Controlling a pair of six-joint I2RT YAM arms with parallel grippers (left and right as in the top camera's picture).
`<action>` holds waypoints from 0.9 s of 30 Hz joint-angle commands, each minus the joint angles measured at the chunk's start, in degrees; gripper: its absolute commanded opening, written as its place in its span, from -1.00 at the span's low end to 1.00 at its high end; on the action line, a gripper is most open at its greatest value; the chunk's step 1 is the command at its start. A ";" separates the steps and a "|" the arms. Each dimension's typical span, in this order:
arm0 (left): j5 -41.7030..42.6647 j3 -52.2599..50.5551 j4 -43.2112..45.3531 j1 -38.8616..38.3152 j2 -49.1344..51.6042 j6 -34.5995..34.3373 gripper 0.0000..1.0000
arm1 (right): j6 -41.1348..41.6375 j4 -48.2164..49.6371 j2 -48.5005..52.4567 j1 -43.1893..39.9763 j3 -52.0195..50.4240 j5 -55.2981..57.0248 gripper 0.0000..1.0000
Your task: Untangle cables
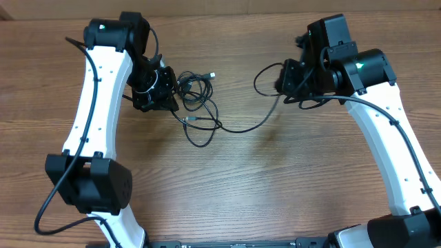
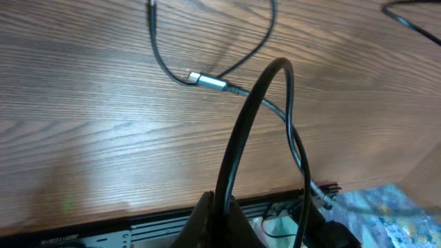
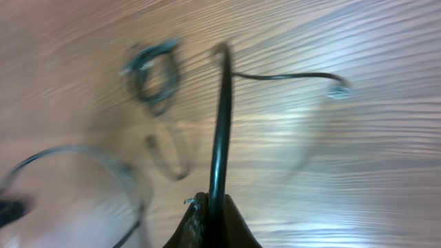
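The cables (image 1: 198,93) are thin black cords lying in a loose tangle on the wooden table, left of centre. One strand (image 1: 242,129) runs right from the tangle and loops up to my right gripper (image 1: 283,81). In the right wrist view that gripper (image 3: 214,204) is shut on a black cable (image 3: 220,124), and a small plug (image 3: 338,90) lies beyond it. My left gripper (image 1: 168,93) sits at the tangle's left edge. Seen from the left wrist, it (image 2: 219,205) is shut on a black cable (image 2: 249,110) that arches upward. A silver plug (image 2: 207,81) lies on the wood beyond.
The white arms stand at both sides of the table (image 1: 289,172), each with its own thicker black cable. The table's front edge and a metal rail (image 2: 158,222) show in the left wrist view. A blurred coil of cord (image 3: 155,72) lies ahead of the right gripper.
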 commanded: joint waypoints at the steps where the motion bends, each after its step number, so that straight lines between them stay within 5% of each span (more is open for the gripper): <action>1: 7.39 2.43 0.22 -0.04 -4.44 4.35 -0.92 | 2.51 -0.15 -1.53 -0.20 0.35 12.52 -0.93; 8: 29.18 3.80 7.02 0.02 -11.17 16.35 -0.92 | 2.51 -0.35 -1.49 -0.13 0.35 11.02 -0.93; 12: 32.63 3.89 10.78 -0.11 -14.71 16.48 -0.75 | 2.51 -0.35 -1.49 -0.09 0.35 7.48 -0.92; 14: 33.20 3.89 11.21 -0.37 -15.82 16.48 -0.32 | 2.51 -0.35 -1.49 -0.09 0.35 6.67 -0.93; 16: 32.85 3.89 11.10 -0.68 -16.33 16.52 0.46 | 2.51 -0.35 -1.49 -0.09 0.35 6.67 -0.93; 19: 30.99 3.89 10.49 -0.66 -16.35 16.46 0.88 | 2.51 -0.31 -1.49 -0.09 0.35 6.69 -0.93; 24: 21.97 3.89 9.42 -0.66 -16.35 11.26 0.96 | 2.54 -0.11 -1.49 -0.09 0.35 6.71 -0.93; 27: 18.43 3.89 8.13 -0.66 -16.26 9.73 0.75 | 2.58 -0.15 -1.49 -0.09 0.35 6.67 -0.93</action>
